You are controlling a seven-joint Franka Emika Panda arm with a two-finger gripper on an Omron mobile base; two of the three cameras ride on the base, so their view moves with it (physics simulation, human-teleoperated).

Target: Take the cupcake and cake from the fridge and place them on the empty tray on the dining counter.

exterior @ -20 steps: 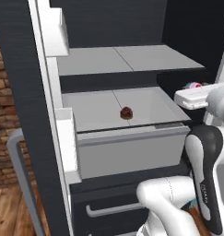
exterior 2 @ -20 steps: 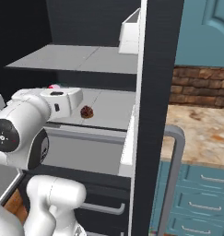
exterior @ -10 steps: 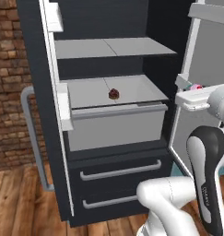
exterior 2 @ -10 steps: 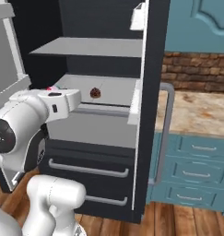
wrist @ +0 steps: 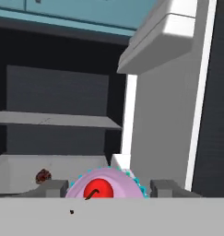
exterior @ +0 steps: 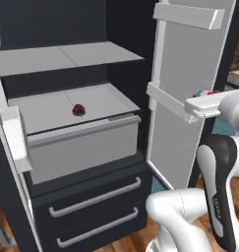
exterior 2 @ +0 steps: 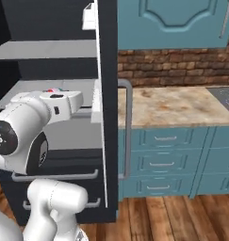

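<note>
The cupcake sits at the bottom centre of the hand view, pink frosting and red dot up, clamped between the two dark fingertips of the gripper, whose jaws are partly closed around it. The cake rests left of centre in the left base view, on a light grey shelf inside the open fridge.

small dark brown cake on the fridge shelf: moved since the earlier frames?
No. The small dark brown cake sits at the same spot on the light grey fridge shelf, beside its centre seam; only the camera has shifted with the base.
</note>
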